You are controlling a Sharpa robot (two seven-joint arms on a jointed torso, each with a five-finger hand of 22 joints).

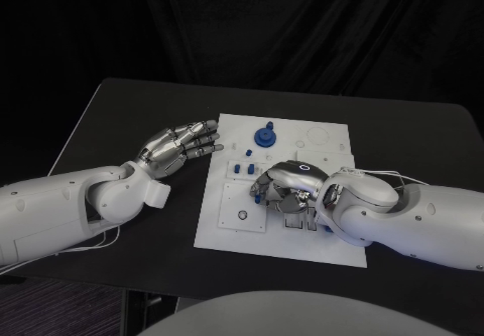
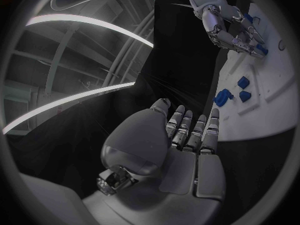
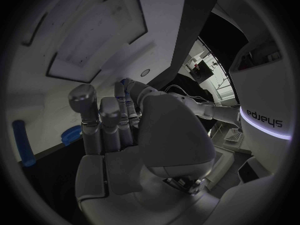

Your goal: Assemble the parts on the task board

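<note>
The white task board [image 1: 303,238] lies mid-table. My left hand [image 1: 182,147] hovers open at its left edge, fingers stretched toward the board, also seen as my left hand [image 2: 187,135]. My right hand [image 1: 285,183] is held above the board's middle, fingers bent down beside a small blue part [image 1: 260,199]; whether it grips that part is unclear. A blue round part [image 1: 265,135] stands near the far edge. Small blue parts [image 1: 242,168] lie between the hands, also visible as small blue parts [image 2: 242,82]. A blue peg [image 3: 24,142] lies beside my right hand [image 3: 119,130].
The board carries a ring-shaped recess [image 1: 242,215] at its near left and a faint circular outline [image 1: 321,134] at its far right. The black table [image 1: 121,112] extends left of the board, under my left arm.
</note>
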